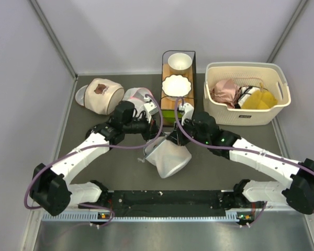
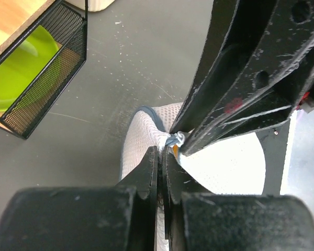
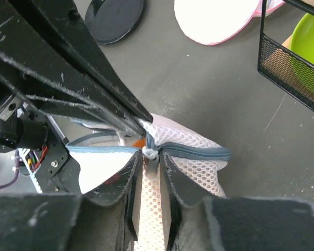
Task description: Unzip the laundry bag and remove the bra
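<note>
The laundry bag point(image 1: 170, 158), white mesh with grey zip trim, is held up over the table's middle. My left gripper point(image 1: 150, 135) is shut on a fold of its mesh point(image 2: 141, 138) right beside the zip slider point(image 2: 176, 139). My right gripper point(image 1: 174, 139) comes from the opposite side. Its jaws stand close on either side of the zipper pull point(image 3: 152, 157). The grey zip point(image 3: 199, 152) runs off both ways from the slider. A sliver of the orange bra point(image 3: 139, 142) shows through the opening, and also in the left wrist view point(image 2: 174, 152). The rest of it is hidden.
A black wire rack point(image 1: 178, 86) with white bowls stands behind the bag; a green bowl point(image 2: 18, 70) sits in it. A white basket point(image 1: 247, 94) at the back right holds yellow and pink garments. A beige mesh bag point(image 1: 102, 95) and a pink-trimmed bag point(image 1: 138, 97) lie at the back left.
</note>
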{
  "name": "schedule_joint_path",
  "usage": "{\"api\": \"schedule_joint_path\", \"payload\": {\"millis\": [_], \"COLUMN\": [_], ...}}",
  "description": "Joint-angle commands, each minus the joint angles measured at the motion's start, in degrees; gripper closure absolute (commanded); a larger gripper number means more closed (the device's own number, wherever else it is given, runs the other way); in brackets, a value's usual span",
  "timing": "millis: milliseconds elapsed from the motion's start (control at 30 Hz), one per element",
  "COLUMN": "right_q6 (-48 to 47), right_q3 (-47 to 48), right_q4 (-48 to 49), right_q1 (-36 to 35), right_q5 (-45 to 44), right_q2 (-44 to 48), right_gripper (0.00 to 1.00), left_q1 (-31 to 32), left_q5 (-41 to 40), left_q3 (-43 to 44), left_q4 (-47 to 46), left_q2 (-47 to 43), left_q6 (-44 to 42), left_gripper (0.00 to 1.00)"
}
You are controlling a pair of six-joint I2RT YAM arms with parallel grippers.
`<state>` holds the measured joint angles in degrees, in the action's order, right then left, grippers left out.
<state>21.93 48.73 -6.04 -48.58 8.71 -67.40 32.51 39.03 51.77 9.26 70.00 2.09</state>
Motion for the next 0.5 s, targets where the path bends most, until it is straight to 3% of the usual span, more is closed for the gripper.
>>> {"api": "schedule_joint_path", "payload": {"millis": [0, 33, 100, 367, 467], "right_q6": [0.21, 1.00, 2.85, 7.77, 8.91], "right_q3": [-0.12, -0.39, -1.35, -3.90, -4.43], "right_q4": [-0.11, 0.24, 1.03, 3.75, 5.69], "right_q1": [1.90, 2.43, 3.66, 4.37, 4.46], "right_q5": [4.54, 7.08, 8.69, 9.31, 9.92], "right_q2": [4.89, 5.60, 7.53, 8.25, 6.76], "right_gripper": [0.74, 0.63, 0.59, 0.59, 0.63], "left_q1": [-0.26, -0.26, -0.26, -0.26, -0.26], "left_q5": [1.58, 1.58, 1.75, 3.16, 3.25], "left_q3": [0.36, 0.09, -0.53, -0.62, -0.70], "left_q4": [-4.24, -4.86, -5.82, -6.62, -6.62], "left_q2": [-3.11, -3.55, -4.43, -4.52, -4.43], "left_q6": [-0.06, -0.15, -0.33, -0.51, -0.50], "left_gripper": [1.00, 1.00, 1.00, 1.00, 1.00]}}
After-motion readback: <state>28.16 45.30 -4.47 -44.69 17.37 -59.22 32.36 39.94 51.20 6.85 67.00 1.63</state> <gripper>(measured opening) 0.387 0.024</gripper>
